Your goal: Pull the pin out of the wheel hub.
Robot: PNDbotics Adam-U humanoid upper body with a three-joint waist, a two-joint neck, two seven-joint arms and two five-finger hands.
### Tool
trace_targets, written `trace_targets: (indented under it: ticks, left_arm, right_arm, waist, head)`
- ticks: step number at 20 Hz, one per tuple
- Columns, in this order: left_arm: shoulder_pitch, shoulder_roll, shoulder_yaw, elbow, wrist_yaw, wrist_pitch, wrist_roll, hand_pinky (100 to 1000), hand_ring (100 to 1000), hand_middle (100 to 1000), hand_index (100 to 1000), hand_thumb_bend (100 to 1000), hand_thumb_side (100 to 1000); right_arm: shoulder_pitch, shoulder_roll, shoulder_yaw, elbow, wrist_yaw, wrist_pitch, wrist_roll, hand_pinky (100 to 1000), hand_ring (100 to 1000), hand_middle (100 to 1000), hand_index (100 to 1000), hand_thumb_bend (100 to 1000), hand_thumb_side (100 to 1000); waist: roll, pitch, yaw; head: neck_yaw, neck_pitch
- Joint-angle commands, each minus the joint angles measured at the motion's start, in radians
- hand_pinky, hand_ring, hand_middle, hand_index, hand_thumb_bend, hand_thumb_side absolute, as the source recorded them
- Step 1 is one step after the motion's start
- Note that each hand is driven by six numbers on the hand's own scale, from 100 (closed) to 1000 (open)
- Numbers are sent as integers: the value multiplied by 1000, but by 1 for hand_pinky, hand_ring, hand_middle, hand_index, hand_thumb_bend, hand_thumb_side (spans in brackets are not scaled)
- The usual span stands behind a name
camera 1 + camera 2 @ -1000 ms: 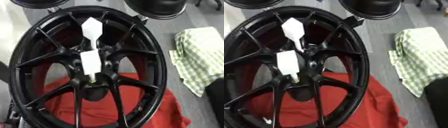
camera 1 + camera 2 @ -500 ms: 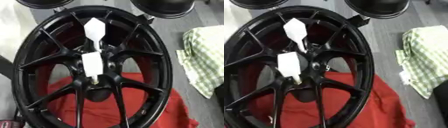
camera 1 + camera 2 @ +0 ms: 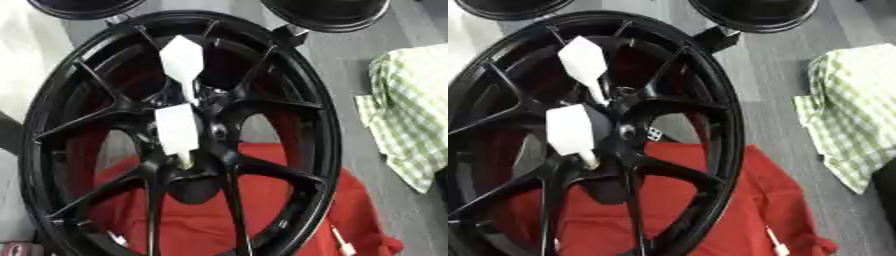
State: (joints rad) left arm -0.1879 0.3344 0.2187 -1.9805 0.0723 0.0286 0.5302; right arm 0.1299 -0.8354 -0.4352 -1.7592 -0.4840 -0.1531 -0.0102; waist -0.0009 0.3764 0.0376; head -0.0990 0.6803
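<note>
A black multi-spoke wheel (image 3: 175, 135) lies face-up on a red cloth (image 3: 289, 220) spread over the grey worktop (image 3: 350, 75), with two white, flag-headed pins standing in its hub (image 3: 206, 117). The upper pin (image 3: 182, 61) rises from the hub's far side, its thin stem slanting down toward the centre bore; the lower pin (image 3: 178, 128) sits on the near side of the hub, its tip meeting a spoke root just below. Both appear seated in the hub, neither lying loose on the cloth.

Neither of the robot's hands shows in either eye view, so whether they are released, clenched or holding anything cannot be told.

A green-and-white checked cloth (image 3: 411, 110) lies crumpled well to the right of the wheel, two round black objects (image 3: 328, 12) sit just beyond the wheel's far rim, and a small white stick-like item (image 3: 339, 243) rests on the red cloth by the near right rim.

The risks, as a judgement: with two like pins close together by the hub, a hand reaching in could knock or take the wrong one; a pull off the stem's slant could bind or bend it; and the wheel could slide on the cloth.
</note>
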Motion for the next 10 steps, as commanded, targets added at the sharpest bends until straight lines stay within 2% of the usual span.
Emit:
trace_targets:
  ticks: [1,5,8,9,10]
  left_arm:
    - [-12,28,-4,-20,0,-4,-9,783,554,617,669,100,774]
    - [-33,44,-19,-20,3,-8,-25,783,555,617,670,100,767]
    - [-53,62,-30,-20,2,-15,-36,783,556,618,671,100,763]
    - [-58,67,-33,-20,2,-16,-40,783,556,618,671,100,762]
    - [-64,71,-37,-20,3,-18,-45,783,557,618,671,100,761]
  right_arm:
    - [-29,4,-8,-90,35,-47,-38,880,829,625,728,100,217]
    - [-58,59,34,-191,17,-109,-100,887,823,620,723,100,209]
    - [-75,99,75,-234,48,-129,-142,887,823,621,727,100,181]
    - [-86,112,88,-238,61,-131,-150,886,822,619,727,100,165]
    - [-97,126,100,-239,76,-133,-151,881,817,614,723,100,112]
  waist:
    - [2,-14,-6]
    - [11,-14,-12]
    - [14,-15,-11]
    - [15,-15,-10]
    - [15,-15,-10]
  head:
    - [6,-17]
    - [22,-17]
    - [34,-16]
    - [39,-16]
    - [45,-16]
